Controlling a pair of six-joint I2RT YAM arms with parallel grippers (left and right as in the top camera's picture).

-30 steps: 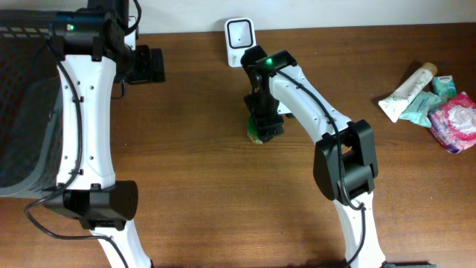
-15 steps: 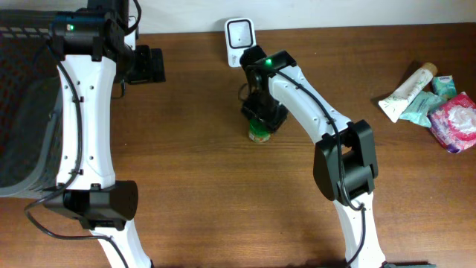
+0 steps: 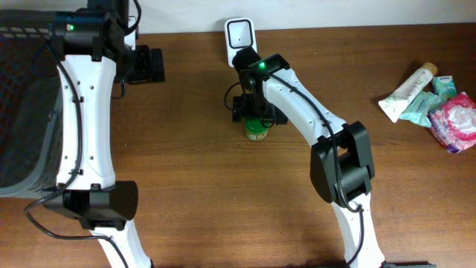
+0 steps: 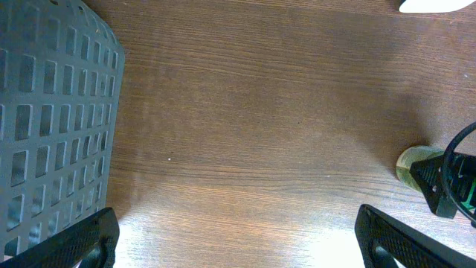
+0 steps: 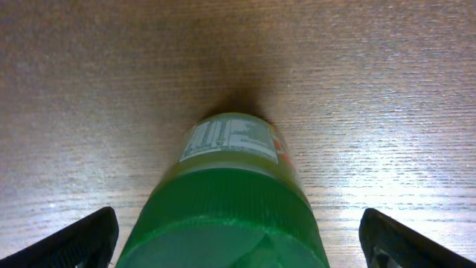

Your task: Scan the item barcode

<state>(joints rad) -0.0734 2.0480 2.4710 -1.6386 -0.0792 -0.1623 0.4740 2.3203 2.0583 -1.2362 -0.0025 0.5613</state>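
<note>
**A:** What is seen of the surface and its surroundings?

**B:** A brown wooden table [image 3: 186, 193] is shown, its grain running left to right, and a pale strip is seen along its far edge. A grey perforated basket [image 3: 18, 112] is set at the left side.

**A:** How are the arms placed?

**B:** The left gripper [image 3: 145, 65] is held over bare wood near the far edge. Its jaws are spread wide with nothing between them. The right gripper [image 5: 238, 242] is held directly above the bottle. Its jaws are also wide apart, with a gap on each side of the cap, so nothing is clamped.

**A:** And the smaller things?

**B:** A heap of packets [image 3: 439, 112] is laid at the far right with a tube [image 3: 407, 91]. A white scanner [image 3: 239, 36] is stood at the far edge.

**A:** Where is the item, and how is it turned?

**B:** The green bottle [image 3: 256, 132] is stood upright on the table in front of the scanner, near it but apart. Its long axis is vertical, with the cap [image 5: 223, 231] pointed up at the right wrist camera. A white printed panel [image 5: 227, 141] is seen on its shoulder, but no barcode can be made out there.
</note>
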